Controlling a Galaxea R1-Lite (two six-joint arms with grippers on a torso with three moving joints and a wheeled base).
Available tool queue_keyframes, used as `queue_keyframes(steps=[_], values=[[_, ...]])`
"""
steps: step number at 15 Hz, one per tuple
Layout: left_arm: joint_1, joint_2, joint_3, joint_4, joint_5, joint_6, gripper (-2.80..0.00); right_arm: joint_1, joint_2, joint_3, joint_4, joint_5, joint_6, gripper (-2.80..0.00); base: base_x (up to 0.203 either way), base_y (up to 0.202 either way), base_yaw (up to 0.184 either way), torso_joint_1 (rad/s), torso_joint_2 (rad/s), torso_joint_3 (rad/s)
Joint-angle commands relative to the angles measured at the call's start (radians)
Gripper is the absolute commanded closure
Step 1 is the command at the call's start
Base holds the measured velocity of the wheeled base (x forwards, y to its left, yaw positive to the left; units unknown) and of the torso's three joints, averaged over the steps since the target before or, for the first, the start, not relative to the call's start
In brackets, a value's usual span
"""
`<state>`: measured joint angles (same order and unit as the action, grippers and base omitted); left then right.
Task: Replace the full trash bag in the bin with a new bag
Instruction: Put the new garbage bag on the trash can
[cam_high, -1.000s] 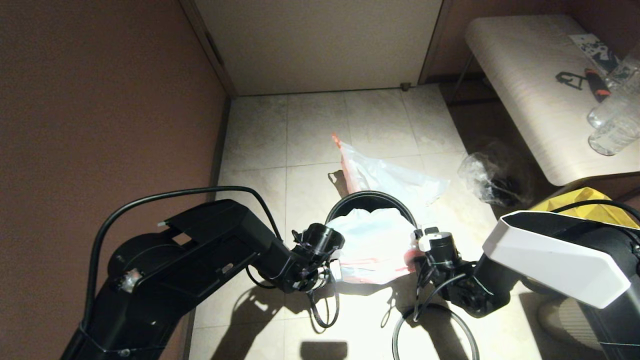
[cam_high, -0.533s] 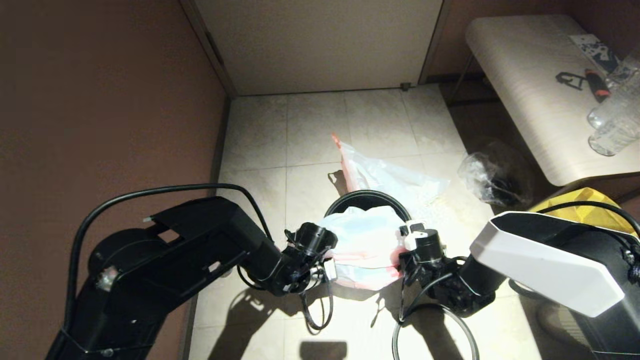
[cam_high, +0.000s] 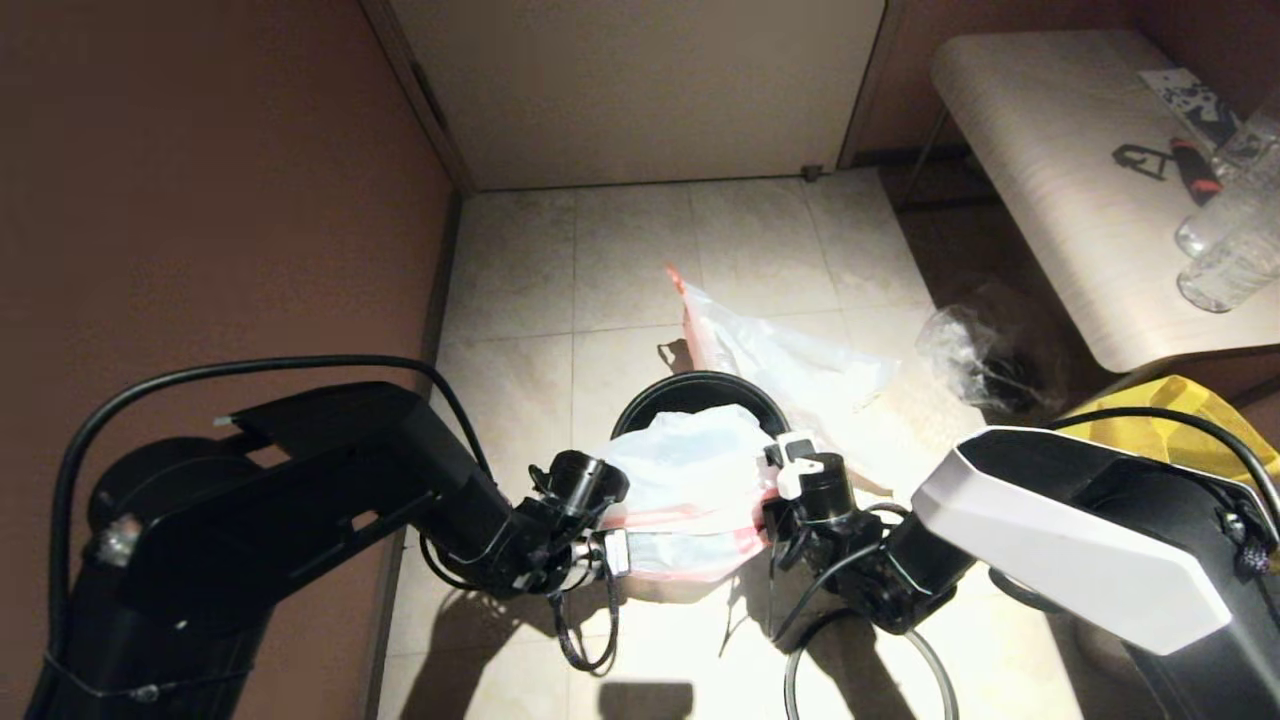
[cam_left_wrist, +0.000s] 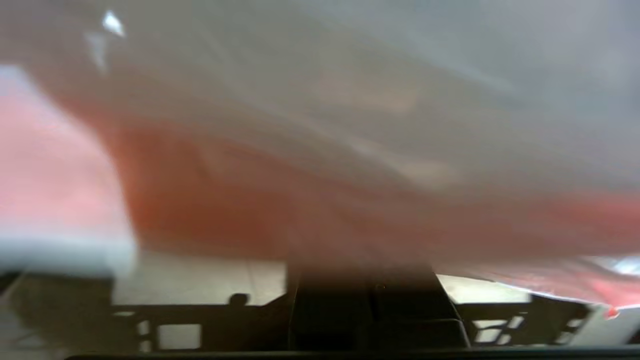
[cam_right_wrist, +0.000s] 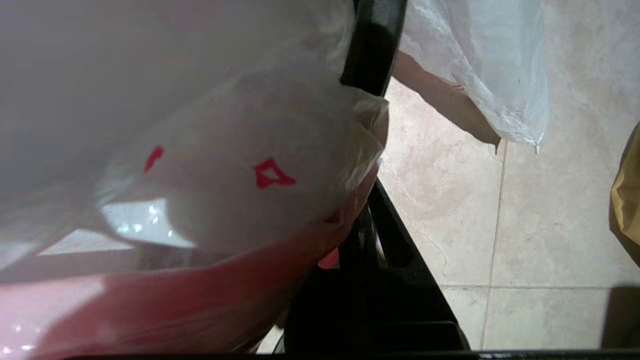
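Observation:
The new bag, milky white with red characters and a pink band, hangs stretched between my two grippers over the near side of the bin. My left gripper is shut on its left edge, the plastic draped over the fingers. My right gripper is shut on its right edge, close beside the bin's black wall. The full trash bag, see-through with orange-pink handles, lies on the tiles just behind the bin.
A clear bag with dark contents sits on the floor at right, under a pale table holding bottles. A yellow tote bag stands behind my right arm. A brown wall runs along the left.
Both arms have shifted left and towards me, carrying the new bag between them. The bin has slid left with them.

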<state>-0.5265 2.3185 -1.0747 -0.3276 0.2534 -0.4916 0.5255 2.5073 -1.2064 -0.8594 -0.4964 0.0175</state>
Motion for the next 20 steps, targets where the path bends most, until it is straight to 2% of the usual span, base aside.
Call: queue_keyframes(steps=[1, 4, 6, 10, 12, 13, 16, 20], values=[[0.013, 0.037, -0.018, -0.004, 0.009, 0.001, 0.0, -0.016, 0.021, -0.004, -0.007, -0.002, -0.001, 0.0, 0.0, 0.0, 0.0, 0.0, 0.0, 0.0], [0.031, 0.086, -0.078, -0.005, 0.057, 0.031, 0.0, -0.038, 0.012, -0.025, -0.009, -0.003, 0.002, 0.0, 0.0, 0.0, 0.0, 0.0, 0.0, 0.0], [0.042, 0.102, -0.129, -0.012, 0.09, 0.027, 0.0, -0.04, -0.008, -0.03, -0.009, -0.003, 0.005, 0.0, 0.0, 0.0, 0.0, 0.0, 0.0, 0.0], [0.02, 0.099, -0.075, -0.228, 0.095, 0.033, 0.0, -0.031, -0.033, 0.01, -0.009, -0.004, 0.008, 0.0, 0.0, 0.0, 0.0, 0.0, 0.0, 0.0], [0.006, 0.073, -0.04, -0.257, 0.093, 0.032, 0.0, -0.018, -0.042, 0.053, -0.01, -0.005, 0.027, 0.0, 0.0, 0.0, 0.0, 0.0, 0.0, 0.0], [0.005, 0.055, -0.019, -0.265, 0.086, 0.03, -2.8, -0.008, -0.049, 0.075, -0.01, -0.005, 0.042, 0.0, 0.0, 0.0, 0.0, 0.0, 0.0, 0.0], [0.003, 0.018, 0.059, -0.328, 0.076, 0.03, -2.8, 0.017, -0.076, 0.133, -0.01, -0.007, 0.056, 0.0, 0.0, 0.0, 0.0, 0.0, 0.0, 0.0], [-0.008, -0.073, 0.24, -0.343, 0.075, 0.025, -2.8, 0.025, -0.119, 0.192, -0.01, -0.009, 0.055, 0.0, 0.0, 0.0, 0.0, 0.0, 0.0, 0.0]])
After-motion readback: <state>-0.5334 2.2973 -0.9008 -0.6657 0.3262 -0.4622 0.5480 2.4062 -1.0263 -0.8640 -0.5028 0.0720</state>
